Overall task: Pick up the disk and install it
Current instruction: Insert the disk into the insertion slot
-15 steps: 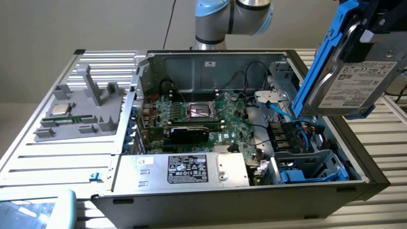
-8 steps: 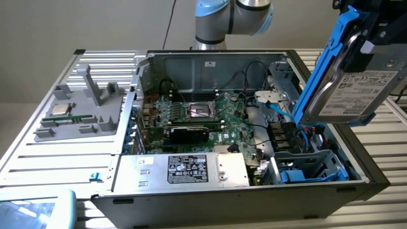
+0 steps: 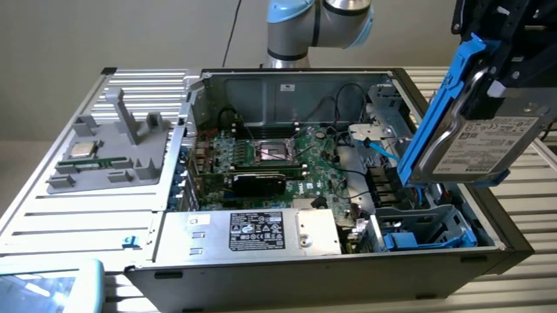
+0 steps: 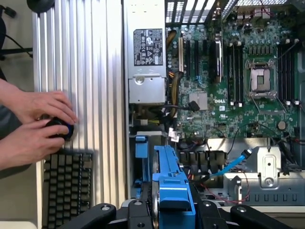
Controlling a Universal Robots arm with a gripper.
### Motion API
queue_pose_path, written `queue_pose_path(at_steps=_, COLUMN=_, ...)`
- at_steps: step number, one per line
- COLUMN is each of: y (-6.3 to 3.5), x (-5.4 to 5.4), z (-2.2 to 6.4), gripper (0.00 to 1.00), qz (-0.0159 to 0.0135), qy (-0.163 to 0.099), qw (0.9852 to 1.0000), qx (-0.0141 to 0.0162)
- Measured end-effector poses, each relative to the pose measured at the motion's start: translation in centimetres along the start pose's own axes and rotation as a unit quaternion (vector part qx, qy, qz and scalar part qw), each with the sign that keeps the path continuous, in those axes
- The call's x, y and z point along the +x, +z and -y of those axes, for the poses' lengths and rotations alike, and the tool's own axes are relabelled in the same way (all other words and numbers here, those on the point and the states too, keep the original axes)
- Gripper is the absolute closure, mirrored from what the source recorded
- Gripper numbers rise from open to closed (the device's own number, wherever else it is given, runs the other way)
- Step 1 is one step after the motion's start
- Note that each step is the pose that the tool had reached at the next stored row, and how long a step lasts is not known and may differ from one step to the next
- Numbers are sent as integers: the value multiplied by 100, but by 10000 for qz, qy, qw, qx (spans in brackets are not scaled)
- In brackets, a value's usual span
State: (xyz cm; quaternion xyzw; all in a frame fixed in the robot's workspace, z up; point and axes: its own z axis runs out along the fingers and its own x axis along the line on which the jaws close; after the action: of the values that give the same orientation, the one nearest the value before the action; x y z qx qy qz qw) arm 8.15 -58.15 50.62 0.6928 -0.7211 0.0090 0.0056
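Jaws are gripping the disk (image 3: 487, 143), a flat rectangular silver-grey metal slab with a white label, sitting in a bright blue plastic frame.

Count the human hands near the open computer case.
2. One hand and a second hand touch each other at the edge of the ribbed silver metal surface, beside the black keyboard, around a small dark round object. Others may be hidden.

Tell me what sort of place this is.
Probably a robotics lab bench for computer assembly: an opened PC case, motherboard exposed, lies on a slatted metal table, a robot arm behind it.
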Motion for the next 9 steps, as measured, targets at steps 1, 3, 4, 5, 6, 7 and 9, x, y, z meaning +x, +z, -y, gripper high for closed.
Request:
queue_pose_path(at_steps=1, y=19, x=12, z=0, gripper=63, qz=2, qy=4, qw=10000, qx=0)
queue_pose_path(at_steps=3, y=56, x=37, z=1, gripper=63, qz=5, qy=12, qw=10000, qx=1)
queue_pose_path(at_steps=4, y=74, x=48, z=1, gripper=63, qz=7, qy=16, qw=10000, qx=0)
queue_pose_path(at_steps=5, y=92, x=59, z=1, gripper=63, qz=10, qy=21, qw=10000, qx=0)
queue_pose_path(at_steps=6, y=110, x=69, z=1, gripper=63, qz=13, qy=25, qw=10000, qx=0)
queue_pose_path(at_steps=7, y=128, x=79, z=1, gripper=63, qz=16, qy=29, qw=10000, qx=0)
queue_pose_path(at_steps=9, y=166, x=97, z=0, gripper=63, qz=22, qy=39, qw=10000, qx=-1)
